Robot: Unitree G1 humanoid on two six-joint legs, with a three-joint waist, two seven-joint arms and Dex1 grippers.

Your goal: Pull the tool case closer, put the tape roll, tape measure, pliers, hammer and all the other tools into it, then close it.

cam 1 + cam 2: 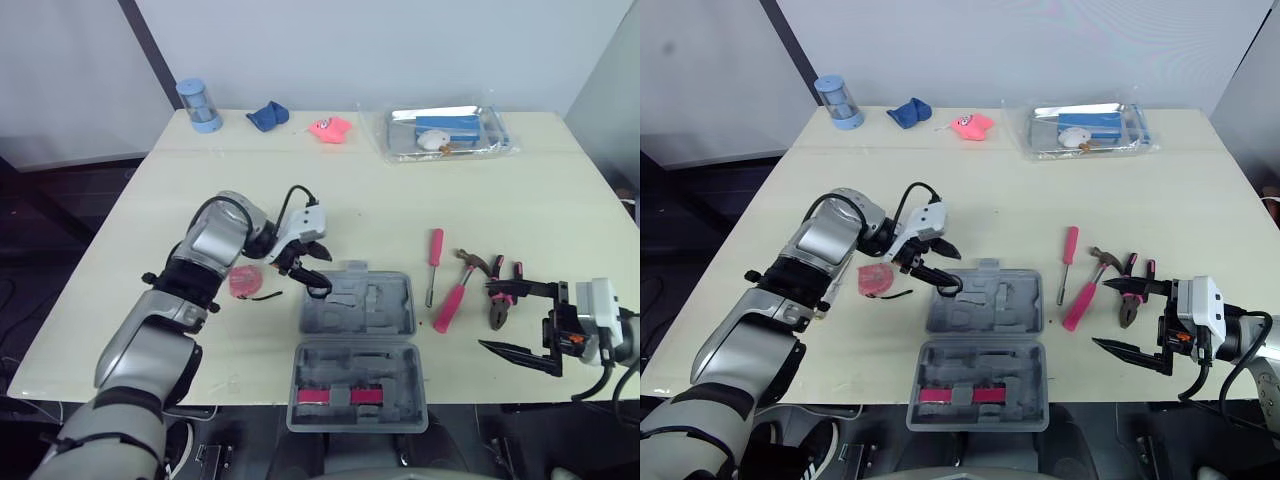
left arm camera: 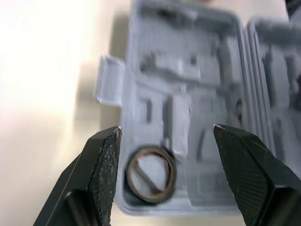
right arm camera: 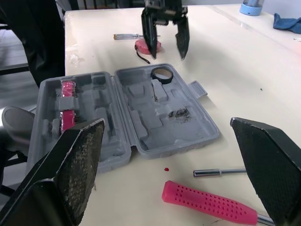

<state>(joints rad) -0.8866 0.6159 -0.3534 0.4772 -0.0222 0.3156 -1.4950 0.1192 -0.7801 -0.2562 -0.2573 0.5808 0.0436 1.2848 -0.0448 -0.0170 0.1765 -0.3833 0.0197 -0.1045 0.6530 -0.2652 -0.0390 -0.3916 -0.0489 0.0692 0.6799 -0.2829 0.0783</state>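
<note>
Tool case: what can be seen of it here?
The grey moulded-plastic tool case lies open and flat at the table's near edge, two hinged halves with shaped recesses, a small tab on the far rim. Pink pieces sit in the near half; the dark tape roll lies in a far-half corner. The left gripper's open fingers hover above that corner.

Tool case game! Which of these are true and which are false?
1. The tool case is open. True.
2. The tape roll is outside the case. False: it sits inside, in a corner.
3. The left gripper has its fingers open. True.
4. The hammer is in the case. False: it lies on the table beside the pliers.
5. The right gripper holds the pliers. False: its fingers are open and empty.
</note>
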